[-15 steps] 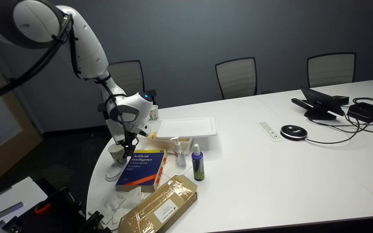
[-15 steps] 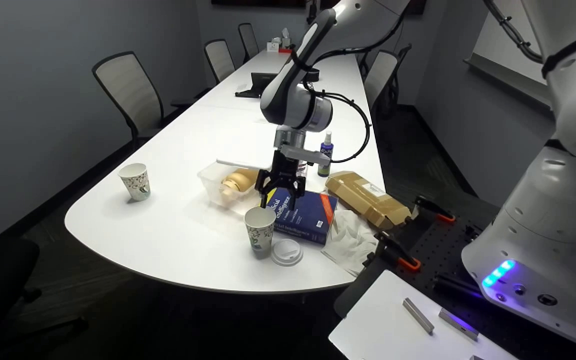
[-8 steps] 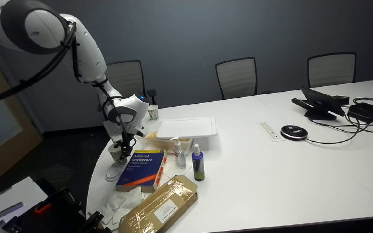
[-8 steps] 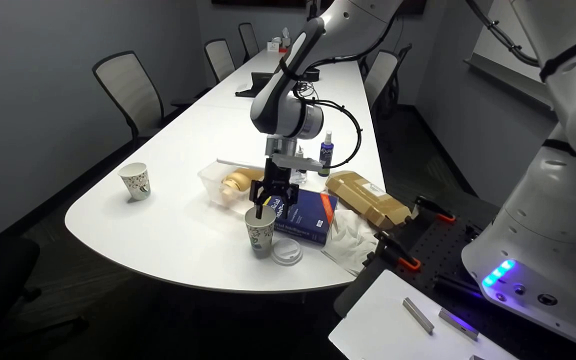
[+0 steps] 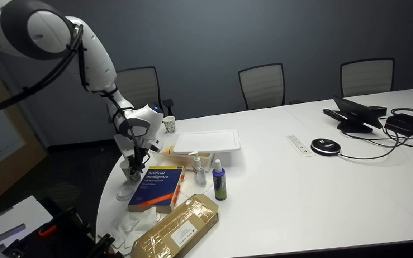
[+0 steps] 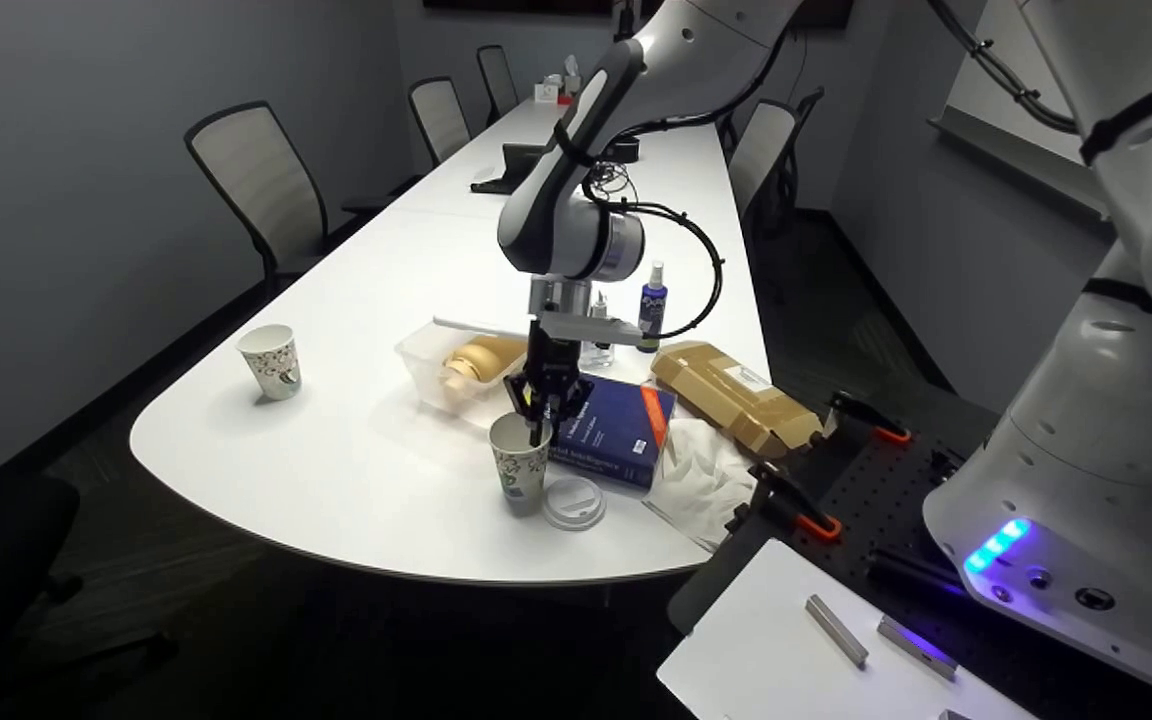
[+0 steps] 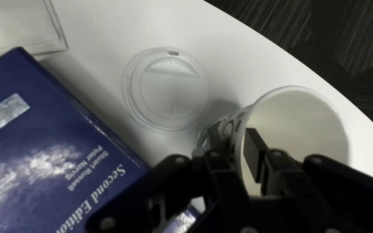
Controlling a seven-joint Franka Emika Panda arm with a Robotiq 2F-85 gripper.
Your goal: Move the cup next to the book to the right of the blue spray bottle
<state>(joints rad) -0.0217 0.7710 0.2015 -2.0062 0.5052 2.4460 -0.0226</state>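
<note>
Straddling one wall of the cup (image 6: 519,475), my pincer (image 7: 233,140) sits over it off-centre, its jaws narrow: one finger (image 7: 254,152) dips inside the mouth, its partner stands outside. Whether the pads press on the wall yet I cannot tell. Reading left to right in an exterior view, I get the cup first, upright near the rounded left edge of the tabletop (image 5: 292,200), with a white sip lid (image 5: 125,192) just beside it. Next lies the book (image 5: 158,188); the straddled wall is the one facing it, so most of the mouth lies from the pincer toward the tabletop's edge. Farther right stand a pump bottle (image 5: 199,174) and the blue spray bottle (image 5: 219,184), and I take the goal to be just past that one. I judge this the grasping step, the carry not yet begun. Held by one side only, the cup could swing or buckle, so I want a straight lift along its upright axis.
</note>
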